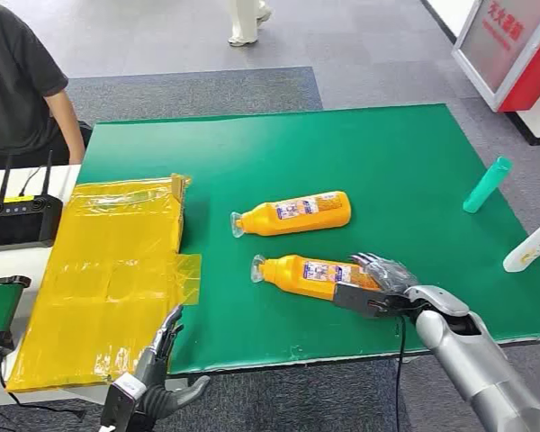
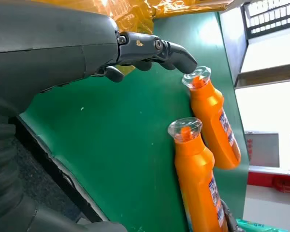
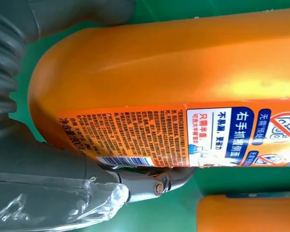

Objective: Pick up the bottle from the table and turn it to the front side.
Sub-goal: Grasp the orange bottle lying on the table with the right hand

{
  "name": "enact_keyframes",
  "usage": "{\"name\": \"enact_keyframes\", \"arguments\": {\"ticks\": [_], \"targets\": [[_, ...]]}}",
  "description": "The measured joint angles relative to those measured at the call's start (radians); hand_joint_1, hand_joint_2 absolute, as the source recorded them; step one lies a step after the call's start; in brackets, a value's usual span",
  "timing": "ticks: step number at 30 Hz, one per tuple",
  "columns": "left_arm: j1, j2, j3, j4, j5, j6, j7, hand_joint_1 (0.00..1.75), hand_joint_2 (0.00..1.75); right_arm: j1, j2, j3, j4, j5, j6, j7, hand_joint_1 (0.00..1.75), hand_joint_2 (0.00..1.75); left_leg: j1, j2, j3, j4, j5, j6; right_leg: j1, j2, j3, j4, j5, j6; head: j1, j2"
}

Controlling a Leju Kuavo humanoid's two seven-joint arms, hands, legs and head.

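Right hand [image 1: 379, 281] is at the base end of the near orange bottle [image 1: 308, 274], fingers wrapped around the bottom of it, and the right wrist view has the fingers under the label edge with the bottle body pressed close against the palm, so I'd call that a grasp, though the bottle looks to be lying on the green tabletop [image 1: 403, 162] rather than lifted. Its long axis runs left to right, clear cap [image 1: 257, 267] pointing left, base pointing right into the hand, so the right arm is plainly the nearer one. The label facing up carries fine print and a barcode, which reads like the back panel; the coming move would be a lift and a roll about that long axis. Watch the far orange bottle [image 1: 294, 214], parallel and just beyond it; a wide roll could nudge it. Left hand [image 1: 160, 360] hovers low at the near left edge, fingers spread, holding nothing, well apart from both bottles. Yellow plastic sheet [image 1: 111, 270] lies to the left, a teal bottle [image 1: 487, 184] far right.
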State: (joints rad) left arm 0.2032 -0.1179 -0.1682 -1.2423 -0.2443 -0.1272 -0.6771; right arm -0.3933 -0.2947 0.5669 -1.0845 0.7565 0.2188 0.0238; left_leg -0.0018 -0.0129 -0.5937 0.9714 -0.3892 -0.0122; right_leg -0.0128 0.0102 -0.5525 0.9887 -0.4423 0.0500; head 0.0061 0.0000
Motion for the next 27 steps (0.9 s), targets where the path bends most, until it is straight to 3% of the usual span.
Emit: {"name": "enact_keyframes", "arguments": {"ticks": [3, 10, 17, 22, 27], "targets": [[0.0, -0.001, -0.001, -0.009, 0.024, 0.001, 0.0, 0.0, 1.75, -0.007, 0.002, 0.004, -0.001, 0.023, -0.011, 0.014, 1.75, 1.75, 0.0, 0.0, 0.0, 0.0, 0.001, 0.0, 0.0, 0.0, 0.0, 0.0, 0.001, -0.001, 0.0, 0.0], [-0.032, -0.007, -0.011, -0.045, 0.061, 0.014, 0.0, 0.0, 1.75, -0.063, -0.008, 0.017, -0.055, 0.022, 0.069, 0.071, 1.75, 1.75, 0.0, 0.0, -0.003, 0.0, 0.004, 0.002, 0.0, 0.0, -0.003, 0.0, 0.004, 0.0, 0.0, 0.0], [0.008, -0.004, -0.004, -0.033, 0.0, -0.005, 0.0, 0.0, 1.75, 0.093, 0.024, -0.023, -0.094, 0.036, -0.14, -0.002, 1.75, 1.75, 0.0, -0.001, -0.006, 0.0, 0.002, 0.001, 0.0, -0.002, -0.005, 0.0, 0.002, 0.0, 0.0, 0.0], [0.025, -0.015, 0.03, -0.033, -0.023, -0.04, 0.0, 0.0, 1.75, 0.214, 0.064, -0.095, -0.209, 0.052, -0.159, -0.004, 1.75, 1.75, 0.0, -0.001, -0.006, 0.0, 0.0, 0.0, 0.0, -0.002, -0.005, 0.0, -0.001, 0.0, 0.0, 0.0], [0.028, -0.025, 0.05, -0.033, -0.029, -0.056, 0.0, 0.0, 1.75, 0.256, 0.085, -0.133, -0.261, 0.057, -0.161, -0.012, 1.75, 1.75, 0.0, -0.001, -0.006, 0.0, 0.0, 0.0, 0.0, -0.002, -0.005, 0.0, -0.001, 0.0, 0.0, 0.0]]}}
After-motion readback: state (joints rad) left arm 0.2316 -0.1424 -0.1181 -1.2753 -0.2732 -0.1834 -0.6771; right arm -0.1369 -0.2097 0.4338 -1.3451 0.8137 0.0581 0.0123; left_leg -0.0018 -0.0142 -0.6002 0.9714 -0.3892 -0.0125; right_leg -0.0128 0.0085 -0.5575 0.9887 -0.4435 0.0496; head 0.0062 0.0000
